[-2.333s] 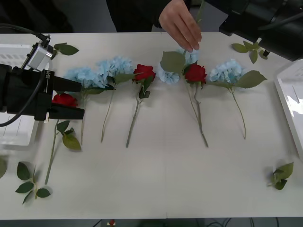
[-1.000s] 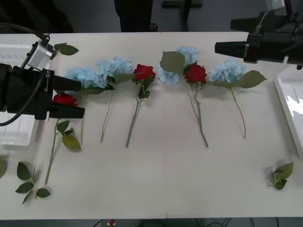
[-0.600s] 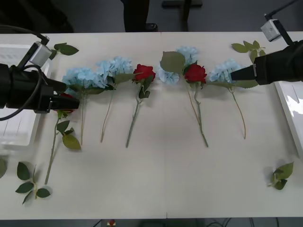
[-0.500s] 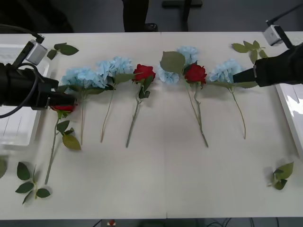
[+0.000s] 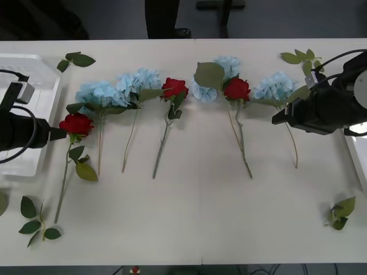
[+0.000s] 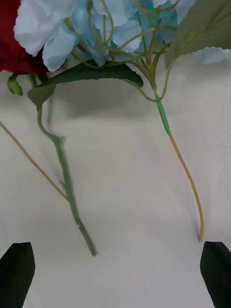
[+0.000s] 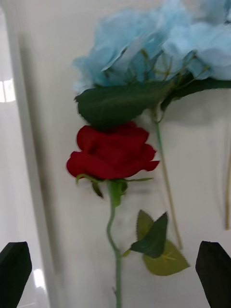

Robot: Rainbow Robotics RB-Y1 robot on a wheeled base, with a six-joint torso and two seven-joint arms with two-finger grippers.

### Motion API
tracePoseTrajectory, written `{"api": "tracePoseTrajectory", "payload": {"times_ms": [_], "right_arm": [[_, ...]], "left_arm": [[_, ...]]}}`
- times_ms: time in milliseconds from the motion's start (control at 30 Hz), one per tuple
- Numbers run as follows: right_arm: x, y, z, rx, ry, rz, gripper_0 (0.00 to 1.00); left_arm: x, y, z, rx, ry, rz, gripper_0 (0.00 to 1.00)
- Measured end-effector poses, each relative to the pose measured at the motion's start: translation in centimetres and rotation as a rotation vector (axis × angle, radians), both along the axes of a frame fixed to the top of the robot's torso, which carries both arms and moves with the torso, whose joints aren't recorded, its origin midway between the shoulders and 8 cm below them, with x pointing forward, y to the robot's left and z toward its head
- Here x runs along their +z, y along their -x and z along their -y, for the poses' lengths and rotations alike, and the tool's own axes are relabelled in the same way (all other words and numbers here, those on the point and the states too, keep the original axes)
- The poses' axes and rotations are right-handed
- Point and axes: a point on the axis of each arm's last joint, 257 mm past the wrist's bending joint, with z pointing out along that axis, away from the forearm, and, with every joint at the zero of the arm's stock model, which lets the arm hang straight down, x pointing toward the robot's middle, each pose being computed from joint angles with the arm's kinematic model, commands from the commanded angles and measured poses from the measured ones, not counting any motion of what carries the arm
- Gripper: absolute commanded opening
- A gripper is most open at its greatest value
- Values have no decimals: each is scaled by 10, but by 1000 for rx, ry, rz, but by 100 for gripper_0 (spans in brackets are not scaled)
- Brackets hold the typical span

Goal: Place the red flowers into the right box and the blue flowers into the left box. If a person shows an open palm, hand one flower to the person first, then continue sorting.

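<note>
Both arms have shifted since a second ago: the left gripper (image 5: pixel 57 134) has drawn back from the far-left red rose (image 5: pixel 76 124), fingers wide in the left wrist view, nothing held. Right gripper (image 5: pixel 276 120) now hangs, fingers wide, over the rightmost blue flower (image 5: pixel 277 85), seemingly lining up on its stem (image 6: pixel 185 171). Every flower lies on the surface (image 5: pixel 195 217). Left box (image 5: pixel 28 103) sits partly behind the arm; the right box (image 5: pixel 354 150) is cut off at the frame edge.

Bare worktop (image 5: pixel 200 217) lies in front of the stem ends; flower row (image 5: pixel 172 91) crowds the far half.
</note>
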Motion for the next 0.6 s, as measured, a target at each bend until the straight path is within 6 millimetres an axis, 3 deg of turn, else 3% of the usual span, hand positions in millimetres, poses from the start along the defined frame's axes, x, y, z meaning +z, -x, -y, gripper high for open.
{"api": "tracePoseTrajectory", "payload": {"times_ms": [167,300,467,600], "right_arm": [[-9,-12,8,-69,13,-8,100],[-20,-41,20,-117,38,16,100],[-42,-69,23,-122,90,48,100],[-56,-74,31,-116,154,43,100]], "left_arm": [[-26,5,-8,10,-95,-38,100],[-42,4,-12,17,-131,-74,100],[-52,-21,-8,41,-127,-49,100],[-58,-35,-3,40,-117,-53,100]]}}
